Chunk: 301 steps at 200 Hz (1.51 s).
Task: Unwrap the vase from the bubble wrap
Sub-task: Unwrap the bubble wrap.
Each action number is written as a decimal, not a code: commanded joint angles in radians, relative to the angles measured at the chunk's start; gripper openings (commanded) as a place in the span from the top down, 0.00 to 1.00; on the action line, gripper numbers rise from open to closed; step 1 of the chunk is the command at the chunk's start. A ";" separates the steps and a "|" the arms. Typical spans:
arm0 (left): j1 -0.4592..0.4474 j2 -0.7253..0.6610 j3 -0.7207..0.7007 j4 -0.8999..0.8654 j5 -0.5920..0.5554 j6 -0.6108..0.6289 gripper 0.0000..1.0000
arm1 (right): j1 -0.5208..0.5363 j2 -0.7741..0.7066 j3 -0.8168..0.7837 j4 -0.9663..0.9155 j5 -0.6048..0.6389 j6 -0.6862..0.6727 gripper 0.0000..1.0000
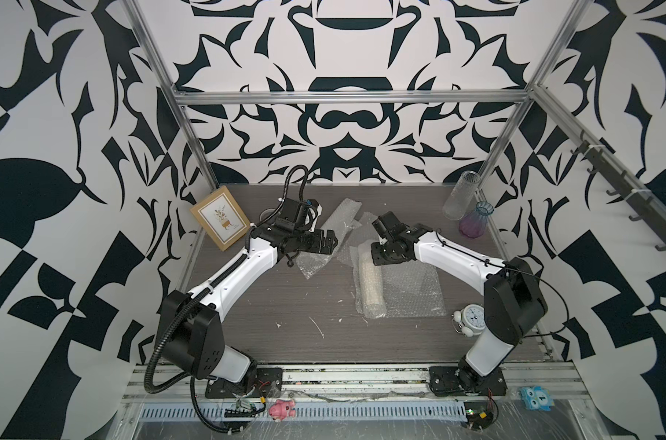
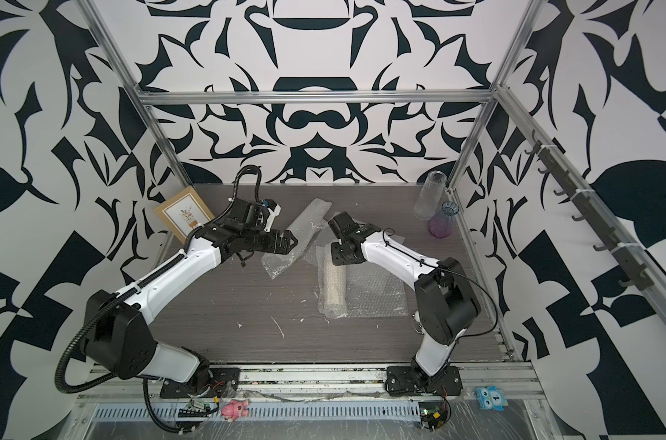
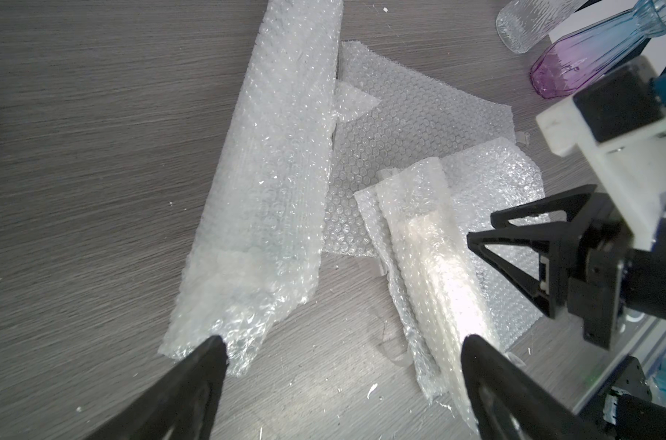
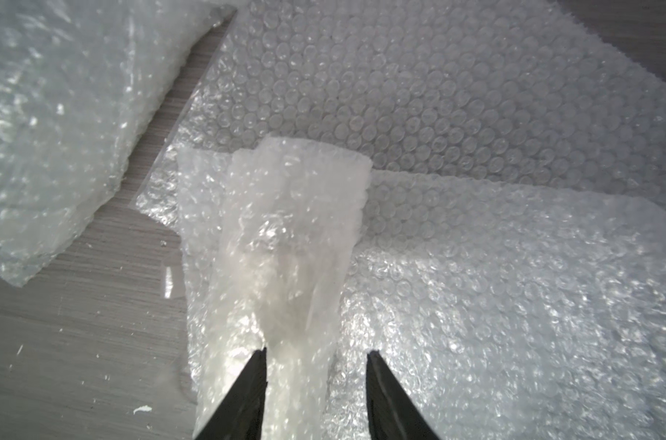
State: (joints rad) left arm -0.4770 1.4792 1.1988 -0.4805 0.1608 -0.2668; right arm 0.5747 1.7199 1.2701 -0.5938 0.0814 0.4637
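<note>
Plastic bubble wrap round vase on desk, right claw a bit apart over its end, left claw wide apart: might pinch vase too and just drag everything.

We see walls on three sides, covered in a bold black-and-white pattern of leaf-like shapes. A silver aluminium frame stands in front of them, its crossbar running along the back. The table is grey wood grain, flecked with white marks. A dark hook rail slants along the right wall. The light is soft and even.
</note>
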 commanded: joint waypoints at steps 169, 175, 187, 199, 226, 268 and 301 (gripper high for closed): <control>0.005 0.017 0.033 -0.020 0.001 -0.001 0.01 | -0.134 -0.032 -0.087 0.160 -0.110 -0.041 1.00; 0.005 0.019 0.032 -0.019 -0.002 0.001 0.01 | -0.137 -0.034 -0.094 0.166 -0.111 -0.043 1.00; 0.005 0.023 0.032 -0.021 -0.012 0.005 0.01 | -0.143 -0.038 -0.108 0.182 -0.120 -0.044 1.00; 0.005 0.029 0.038 -0.028 -0.020 0.010 0.01 | -0.149 -0.044 -0.123 0.197 -0.124 -0.045 1.00; 0.005 0.039 0.066 -0.053 -0.025 0.010 0.01 | -0.162 -0.049 -0.142 0.203 -0.112 -0.055 1.00; 0.005 0.036 0.094 -0.083 -0.032 0.005 0.01 | -0.172 -0.074 -0.196 0.227 -0.089 -0.056 1.00; 0.005 0.032 0.101 -0.102 -0.033 -0.019 0.00 | -0.177 -0.083 -0.235 0.242 -0.066 -0.061 1.00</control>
State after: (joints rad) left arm -0.4767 1.5127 1.2774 -0.5289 0.1345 -0.2653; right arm 0.4049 1.6688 1.0576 -0.3698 -0.0238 0.4156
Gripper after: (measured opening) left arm 0.994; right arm 0.048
